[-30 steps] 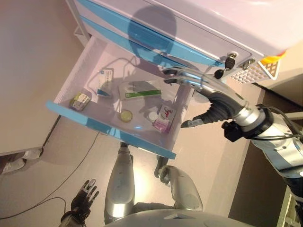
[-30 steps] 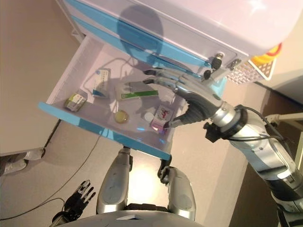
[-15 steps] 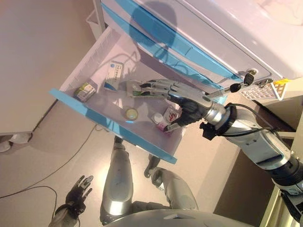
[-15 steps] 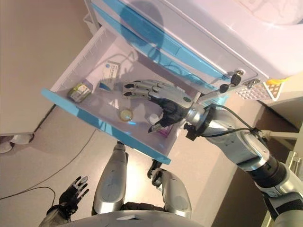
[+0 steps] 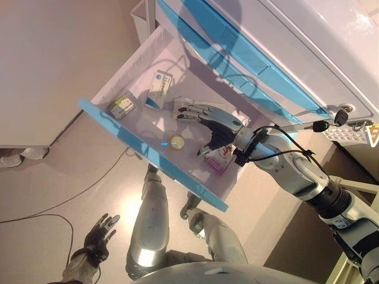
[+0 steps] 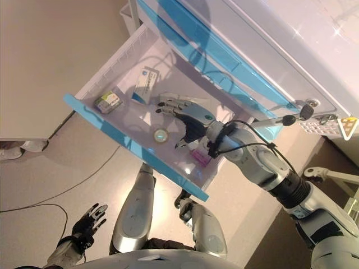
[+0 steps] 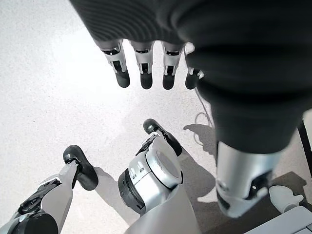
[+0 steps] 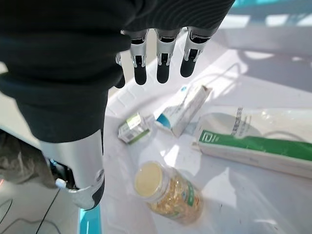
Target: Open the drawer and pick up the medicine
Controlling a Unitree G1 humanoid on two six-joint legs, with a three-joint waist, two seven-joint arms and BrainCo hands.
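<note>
Drawer (image 5: 118, 127) stands open; right hand (image 6: 188, 115) hovers, fingers (image 8: 163, 62) released, green-and-white box (image 8: 253, 148) just beneath them. Best lower squarely, then pinch its long edges.

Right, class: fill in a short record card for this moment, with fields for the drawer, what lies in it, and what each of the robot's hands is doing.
drawer: open, pulled out of the cabinet
contents: blue-and-white box, small green box, yellow-capped bottle, green-and-white box, pink-and-white packet
right hand: inside the drawer above the items, fingers straight, holding nothing
left hand: low beside the body, open, idle
medicine: not yet picked up
</note>
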